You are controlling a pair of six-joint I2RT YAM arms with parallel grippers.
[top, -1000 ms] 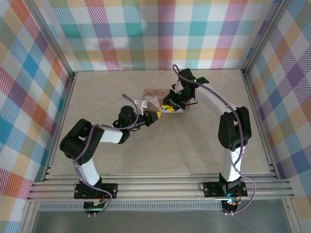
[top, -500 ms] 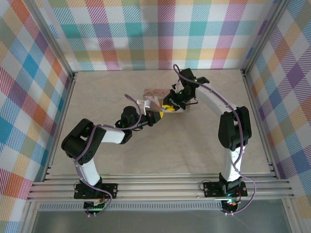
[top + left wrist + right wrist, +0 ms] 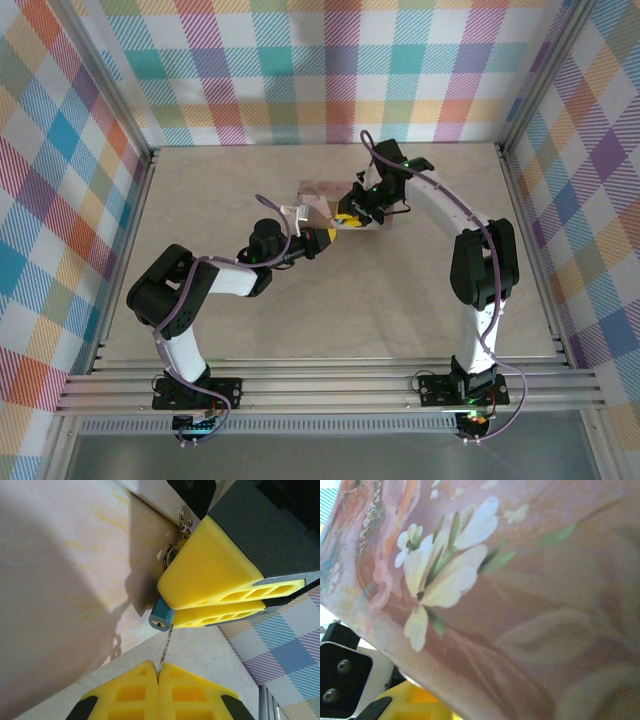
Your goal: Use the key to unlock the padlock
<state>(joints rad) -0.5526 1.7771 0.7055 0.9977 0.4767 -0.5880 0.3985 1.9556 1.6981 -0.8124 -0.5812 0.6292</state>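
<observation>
Left gripper (image 3: 158, 667): fingertips pressed together, pinching the key (image 3: 163, 647); only the thin blade shows ahead of the tips.
Key: runs straight ahead from the left tips to the padlock's keyhole end; depth in the keyhole cannot be told.
Right gripper (image 3: 167, 606): clamped on the padlock (image 3: 160, 618), just ahead of the left gripper.
Padlock: blue body between the right fingers, keyhole end facing the left gripper, beside the floral tin (image 3: 520, 580).

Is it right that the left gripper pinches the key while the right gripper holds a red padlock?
No: the padlock is blue, as the left wrist view shows. The rest holds: left gripper pinches the key, right gripper holds the padlock.
</observation>
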